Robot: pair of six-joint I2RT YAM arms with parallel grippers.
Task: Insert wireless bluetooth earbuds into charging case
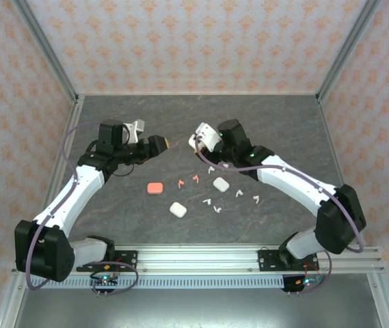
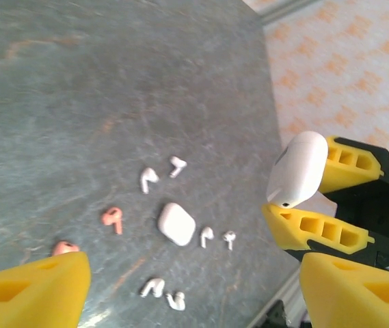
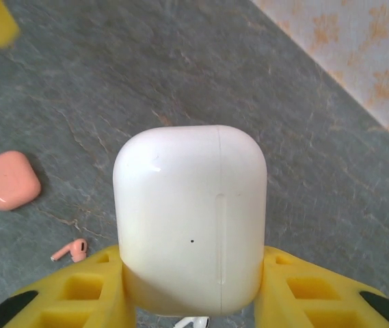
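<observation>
My right gripper (image 1: 199, 142) is shut on a closed white charging case (image 3: 191, 219), held above the mat between its yellow fingers (image 3: 78, 294). That case (image 2: 297, 171) also hangs at the right of the left wrist view. My left gripper (image 1: 161, 144) faces it from the left, open and empty, its fingers (image 2: 33, 294) spread wide. White earbuds (image 1: 206, 202) lie scattered on the mat, several of them around a white case (image 1: 221, 183). Two pink earbuds (image 1: 180, 183) lie left of that case. One pink earbud (image 3: 71, 250) shows to the lower left of the held case.
A pink case (image 1: 155, 187) and another white case (image 1: 178, 210) lie on the grey mat (image 1: 112, 212). Patterned walls (image 1: 194, 41) and metal posts enclose the back and sides. An aluminium rail (image 1: 201, 254) runs along the near edge.
</observation>
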